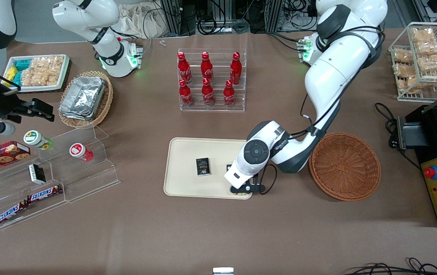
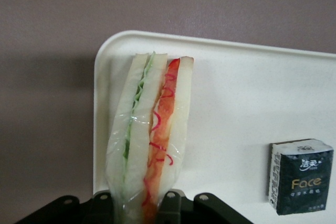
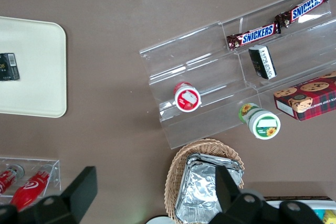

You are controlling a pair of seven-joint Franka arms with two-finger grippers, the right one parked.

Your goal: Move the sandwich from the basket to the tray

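the gripper (image 1: 246, 189) sits low over the corner of the tray (image 1: 182, 164) nearest the front camera on the working arm's side, with its fingers (image 2: 169, 203) pinching the sandwich (image 2: 149, 140) at one end. in the wrist view the wrapped wedge stretches away from the fingers, white bread on both sides, green and orange-red filling running down its cut edge, and it lies over the cream surface close to the tray's rounded corner. whether the sandwich already rests on the tray or hangs just above it cannot be told from these views; in the front view the wrist hides almost all of it.

a small black box (image 1: 203, 167) lies flat on the tray, apart from the sandwich and nearer the tray's middle. the basket (image 1: 344, 166), reddish-brown wicker, stands just beside the tray toward the working arm's end of the table, and nothing shows inside it.

so the carry looks done: the sandwich is out of the basket and over the tray. what seems left is the release itself, letting the wedge settle flat inside the rim, then lifting the arm clear. the spot is close to the edge, so a slight shift toward the tray's middle may be the safer choice before letting go.
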